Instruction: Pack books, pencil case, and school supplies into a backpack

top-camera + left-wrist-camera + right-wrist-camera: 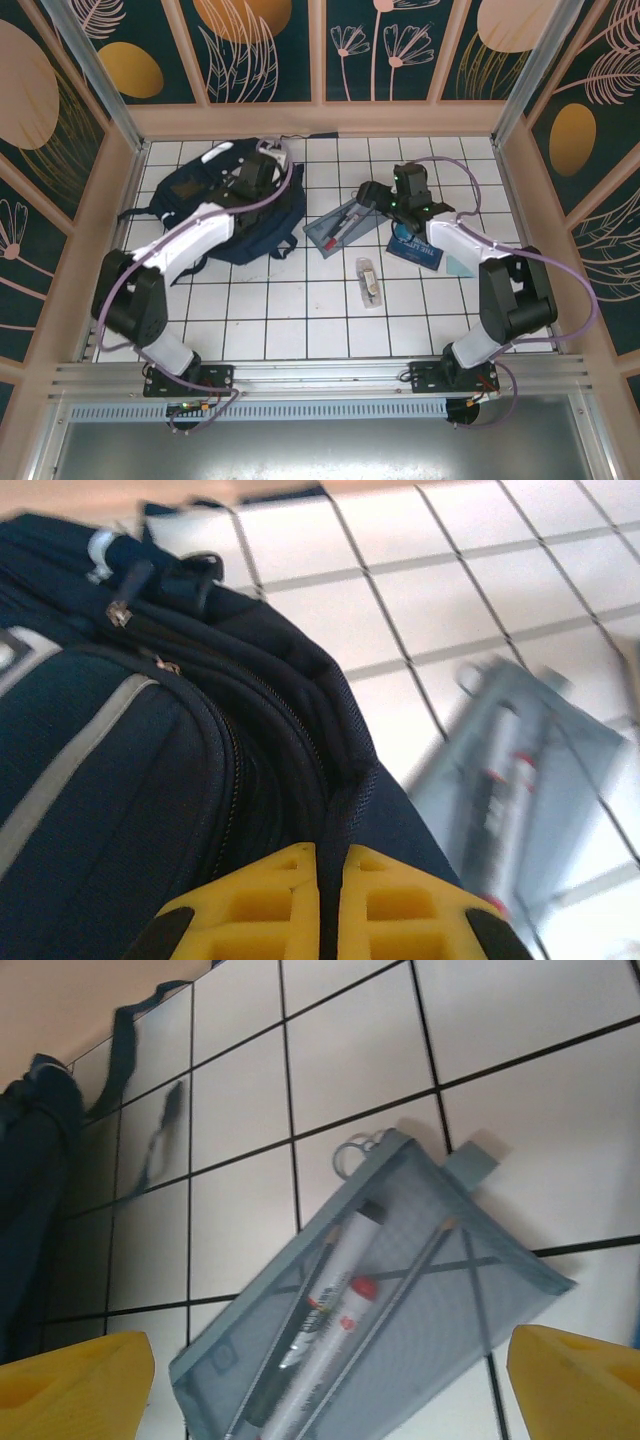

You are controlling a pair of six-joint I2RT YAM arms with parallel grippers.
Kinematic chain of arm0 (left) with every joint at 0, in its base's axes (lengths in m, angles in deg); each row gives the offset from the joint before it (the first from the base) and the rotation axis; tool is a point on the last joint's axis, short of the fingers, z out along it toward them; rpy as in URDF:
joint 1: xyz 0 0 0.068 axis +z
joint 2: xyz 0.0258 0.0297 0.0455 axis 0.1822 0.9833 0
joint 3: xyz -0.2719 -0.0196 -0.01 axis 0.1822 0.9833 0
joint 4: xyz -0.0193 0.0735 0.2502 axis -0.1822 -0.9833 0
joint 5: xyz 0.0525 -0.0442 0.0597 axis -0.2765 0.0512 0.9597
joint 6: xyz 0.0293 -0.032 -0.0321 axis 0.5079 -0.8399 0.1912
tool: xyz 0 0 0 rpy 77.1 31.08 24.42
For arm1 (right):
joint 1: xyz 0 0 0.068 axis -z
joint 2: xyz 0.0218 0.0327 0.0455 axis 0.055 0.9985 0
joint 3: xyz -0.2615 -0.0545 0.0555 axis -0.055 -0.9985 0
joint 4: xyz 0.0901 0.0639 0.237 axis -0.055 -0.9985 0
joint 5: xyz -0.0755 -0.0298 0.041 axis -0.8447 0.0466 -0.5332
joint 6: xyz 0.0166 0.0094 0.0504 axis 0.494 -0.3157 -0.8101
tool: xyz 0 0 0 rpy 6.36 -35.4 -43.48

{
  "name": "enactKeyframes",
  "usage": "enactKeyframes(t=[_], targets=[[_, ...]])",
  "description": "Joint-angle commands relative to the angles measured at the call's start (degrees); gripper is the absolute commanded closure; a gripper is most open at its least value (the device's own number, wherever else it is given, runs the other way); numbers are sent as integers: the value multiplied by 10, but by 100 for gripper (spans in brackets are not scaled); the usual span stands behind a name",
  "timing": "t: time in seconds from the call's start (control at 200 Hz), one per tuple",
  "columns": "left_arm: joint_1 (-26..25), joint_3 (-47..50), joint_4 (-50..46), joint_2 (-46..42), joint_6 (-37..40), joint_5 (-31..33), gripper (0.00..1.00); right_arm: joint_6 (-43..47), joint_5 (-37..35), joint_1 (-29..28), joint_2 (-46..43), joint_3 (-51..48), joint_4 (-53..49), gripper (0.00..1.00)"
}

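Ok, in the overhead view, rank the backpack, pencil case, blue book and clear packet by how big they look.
1. backpack, by far the largest.
2. pencil case.
3. blue book, unsure against the pencil case, since the right arm covers part of it.
4. clear packet, smallest.

Left pincer [331,885]: yellow fingers [250,910] pressed together, a ridge of the navy blue fabric backpack [150,780] pinched between them. Grey reflective stripe [70,760] runs diagonally across the pack's front. Zip pulls [120,610] near its upper edge. Beyond lies the white tiled surface [450,590], with dark grout lines. At right, blurred: flat grey rectangular pencil pouch [520,790], red and dark pens showing.
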Motion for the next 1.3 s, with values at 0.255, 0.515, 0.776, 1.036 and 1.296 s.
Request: enactKeyframes(t=[0.255,0.515,0.776,1.036,1.296], targets=[[-118,215,53,-169,-169,25,2,-13,26,-21,54,59,10,9],[-45,201,-4,-256,-213,162,1,6,83,-60,116,119,37,9],[70,248,15,-231,-246,198,1,7,160,-94,227,212,60,13],[191,315,41,-242,-262,165,1,26,158,-116,300,280,22,17],[232,366,51,-231,-267,133,1,31,88,-136,224,168,-19,15]])
